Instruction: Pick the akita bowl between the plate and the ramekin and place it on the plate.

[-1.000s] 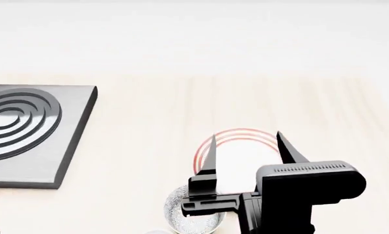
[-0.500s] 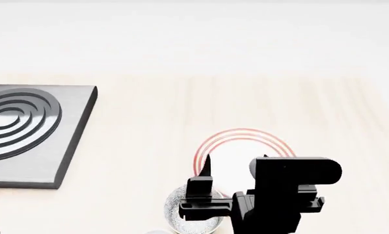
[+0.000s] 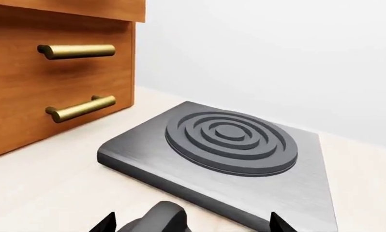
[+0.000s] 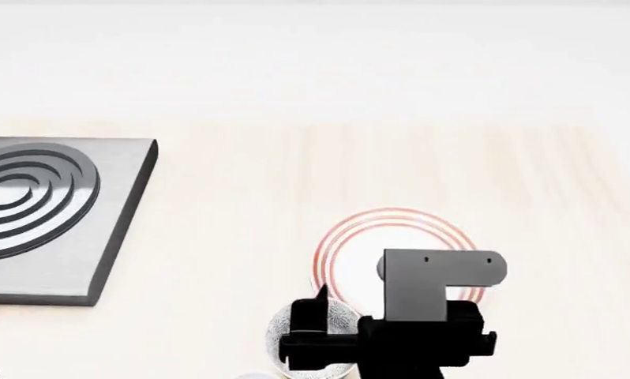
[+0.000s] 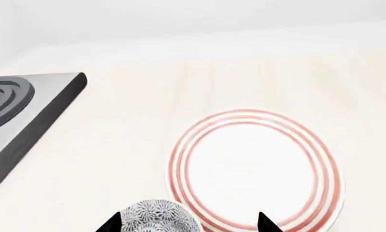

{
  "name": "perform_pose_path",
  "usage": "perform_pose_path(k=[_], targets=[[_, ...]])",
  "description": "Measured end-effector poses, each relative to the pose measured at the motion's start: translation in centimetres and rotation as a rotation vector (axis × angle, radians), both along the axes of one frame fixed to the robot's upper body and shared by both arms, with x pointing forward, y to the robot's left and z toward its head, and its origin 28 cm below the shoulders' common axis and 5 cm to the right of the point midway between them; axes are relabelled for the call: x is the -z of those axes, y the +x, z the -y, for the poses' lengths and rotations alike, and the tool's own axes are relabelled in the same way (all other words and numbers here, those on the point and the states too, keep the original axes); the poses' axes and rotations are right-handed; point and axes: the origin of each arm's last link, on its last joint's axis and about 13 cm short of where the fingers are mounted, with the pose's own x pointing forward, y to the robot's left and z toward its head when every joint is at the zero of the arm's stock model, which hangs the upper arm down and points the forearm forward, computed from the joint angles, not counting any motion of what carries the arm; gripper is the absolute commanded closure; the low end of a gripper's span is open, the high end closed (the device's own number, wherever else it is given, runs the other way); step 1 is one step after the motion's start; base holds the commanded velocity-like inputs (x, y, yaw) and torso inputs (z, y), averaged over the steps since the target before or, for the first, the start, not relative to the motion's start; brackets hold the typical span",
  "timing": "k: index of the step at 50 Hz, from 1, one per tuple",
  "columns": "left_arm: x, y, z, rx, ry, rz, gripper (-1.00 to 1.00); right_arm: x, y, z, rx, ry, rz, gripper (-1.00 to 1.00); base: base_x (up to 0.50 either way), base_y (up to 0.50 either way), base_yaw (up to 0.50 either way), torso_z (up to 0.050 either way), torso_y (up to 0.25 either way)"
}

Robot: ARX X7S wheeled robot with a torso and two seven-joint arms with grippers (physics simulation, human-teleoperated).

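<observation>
The akita bowl (image 5: 155,217), speckled grey and white, stands just off the near-left rim of the plate (image 5: 254,169), a white plate with thin red rings. In the head view the bowl (image 4: 331,320) and the near part of the plate (image 4: 394,233) are largely hidden by my right wrist. My right gripper (image 5: 188,223) is open, hovering over the bowl and the plate's near rim, with the bowl close to one fingertip (image 5: 112,223). A white sliver at the head view's bottom edge is the ramekin (image 4: 254,377). My left gripper (image 3: 191,224) is open over the counter in front of the hob.
A dark grey hob slab with raised rings (image 4: 41,213) lies at the left of the pale wooden counter (image 4: 230,197). Wooden drawers with brass handles (image 3: 51,72) stand beside it. A dark grey rounded shape (image 3: 157,220) shows between the left fingertips.
My right gripper has tipped down and drawn nearer: its fingertips dropped from over the plate toward the bowl, and the wrist block now covers the plate's near part. The bowl and plate have not moved.
</observation>
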Motion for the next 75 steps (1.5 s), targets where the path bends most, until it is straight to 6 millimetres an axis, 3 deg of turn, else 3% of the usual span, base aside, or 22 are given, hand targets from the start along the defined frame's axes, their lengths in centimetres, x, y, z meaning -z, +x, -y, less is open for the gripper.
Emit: perform_pose_path(k=[31, 75], targets=[[0.0, 0.0, 0.0, 0.003, -0.003, -0.003, -1.00, -0.1, 1.8, -0.1, 0.017, 0.045, -0.205, -1.00, 0.00, 0.00, 0.00, 0.000, 0.000], [0.1, 0.0, 0.0, 0.000, -0.003, -0.004, -1.00, 1.3, 3.8, 0.4, 0.025, 0.096, -0.348, -1.00, 0.00, 0.00, 0.00, 0.000, 0.000]])
